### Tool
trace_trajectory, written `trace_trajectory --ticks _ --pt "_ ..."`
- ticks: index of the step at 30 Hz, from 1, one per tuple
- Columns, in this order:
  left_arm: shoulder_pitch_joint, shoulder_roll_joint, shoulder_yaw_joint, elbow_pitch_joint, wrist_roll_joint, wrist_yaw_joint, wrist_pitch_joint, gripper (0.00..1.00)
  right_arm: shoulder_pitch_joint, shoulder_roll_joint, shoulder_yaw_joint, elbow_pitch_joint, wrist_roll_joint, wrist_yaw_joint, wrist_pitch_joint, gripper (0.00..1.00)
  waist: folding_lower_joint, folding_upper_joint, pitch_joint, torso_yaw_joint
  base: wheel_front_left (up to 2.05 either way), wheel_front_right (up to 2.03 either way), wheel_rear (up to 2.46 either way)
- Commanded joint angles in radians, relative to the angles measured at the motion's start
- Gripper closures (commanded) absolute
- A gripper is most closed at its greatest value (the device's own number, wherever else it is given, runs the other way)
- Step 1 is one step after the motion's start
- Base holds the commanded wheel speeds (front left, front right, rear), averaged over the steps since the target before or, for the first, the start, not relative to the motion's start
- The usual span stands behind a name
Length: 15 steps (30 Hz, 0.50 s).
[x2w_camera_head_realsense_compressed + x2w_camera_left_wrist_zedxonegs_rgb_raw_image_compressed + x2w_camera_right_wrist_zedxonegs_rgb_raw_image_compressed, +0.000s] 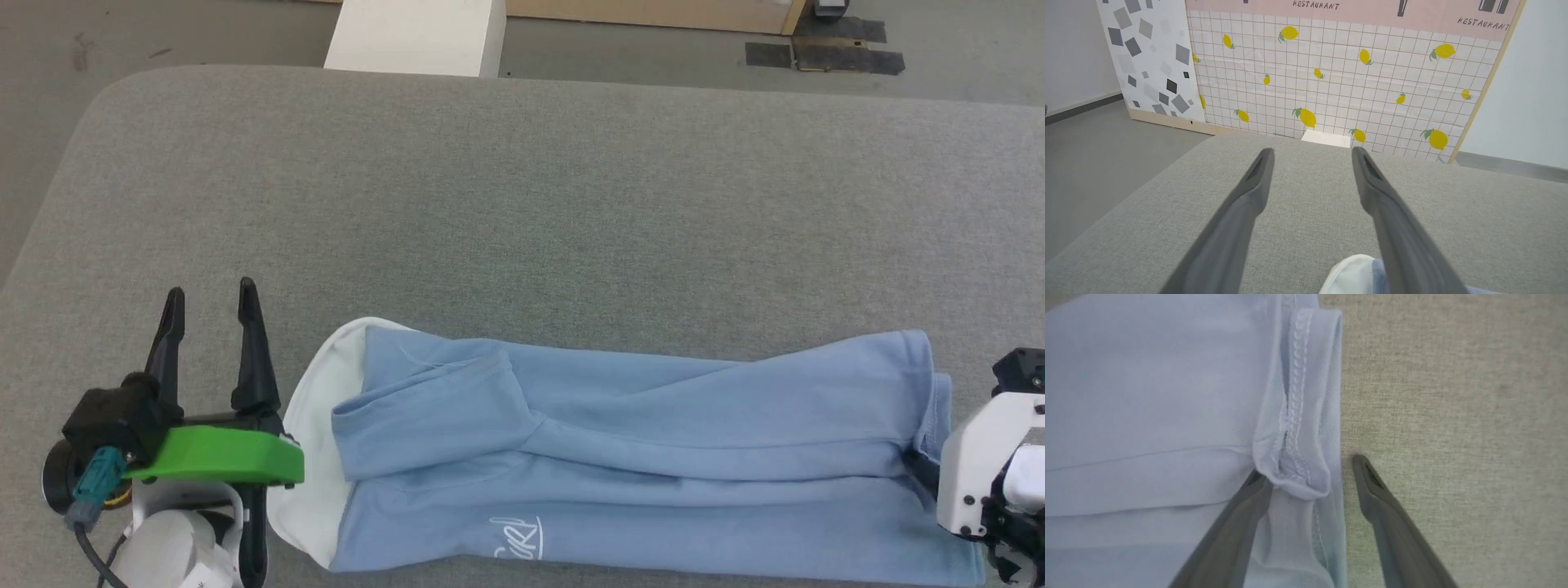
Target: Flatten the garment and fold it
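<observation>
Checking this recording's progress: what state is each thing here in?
Light blue short-sleeved polo shirt: folded into a long strip, lying on the grey padded table.
Left gripper: fingers open, empty, beside the white collar.
Right gripper: fingers open, straddling the shirt's hem edge.

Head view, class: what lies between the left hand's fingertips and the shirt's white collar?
Bare grey padded surface; the head view shows that gap between the left hand and the shirt.
</observation>
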Motion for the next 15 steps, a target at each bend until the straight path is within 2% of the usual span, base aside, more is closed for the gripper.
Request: trace_trajectory --ticks 1,7,11,15 --pt "0.015 -0.011 0.010 -0.002 0.015 -0.012 -0.007 0.00 0.006 0.001 0.004 0.028 0.017 -0.002 0.012 1.00 0.0001 0.0000 0.000 0.000 0.00 0.00 0.00" --pt "0.029 -0.038 0.044 -0.003 0.037 -0.041 -0.007 0.00 -0.024 -0.069 -0.096 0.046 0.021 -0.002 -0.015 1.00 0.0001 0.0000 0.008 0.001 0.00 0.00 0.00" --pt "0.023 -0.056 0.053 0.001 0.049 -0.062 -0.007 0.00 -0.046 -0.125 -0.218 0.104 -0.031 -0.002 -0.032 1.00 0.0001 0.0000 0.018 0.007 0.00 0.00 0.00" --pt "0.019 -0.067 0.057 0.015 0.055 -0.077 -0.007 0.00 -0.060 -0.152 -0.314 0.161 -0.106 -0.002 -0.054 1.00 0.0001 0.0000 0.024 0.012 0.00 0.00 0.00"
